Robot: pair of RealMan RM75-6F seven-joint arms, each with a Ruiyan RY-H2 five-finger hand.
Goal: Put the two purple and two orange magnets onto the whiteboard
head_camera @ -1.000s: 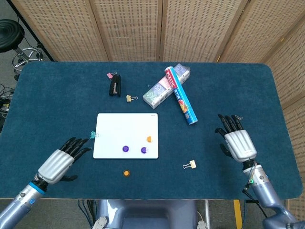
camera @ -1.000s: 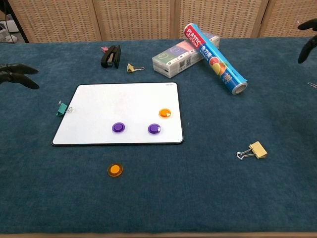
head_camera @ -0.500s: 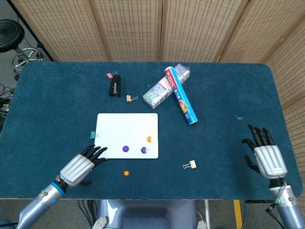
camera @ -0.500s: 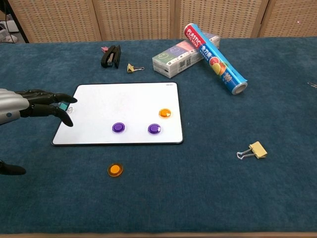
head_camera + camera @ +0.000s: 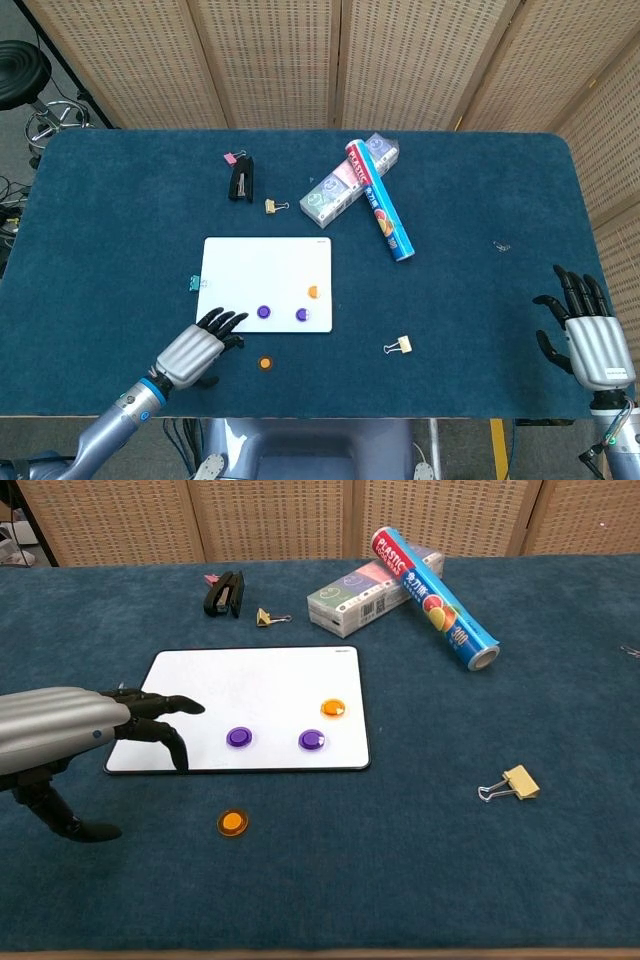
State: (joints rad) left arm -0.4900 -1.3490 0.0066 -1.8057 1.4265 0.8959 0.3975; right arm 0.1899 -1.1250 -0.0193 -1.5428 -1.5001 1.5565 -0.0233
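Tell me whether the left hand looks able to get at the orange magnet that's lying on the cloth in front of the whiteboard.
Probably yes. The left hand is open and holds nothing, and the loose orange magnet lies just beside it on bare cloth, off the whiteboard, with nothing between them.

The blue and red roll (image 5: 434,597) lying against the grey box (image 5: 362,598) carries the only lettering that reads clearly: "PLASTIC" in white capitals on its red end in the chest view, with a second, smaller line of white letters beneath it that is too small to make out. Further down the roll's blue part there is white print that looks like "30" followed by more characters, but it cannot be read with certainty. The grey box shows a barcode and fine print on its side, all too small to read.
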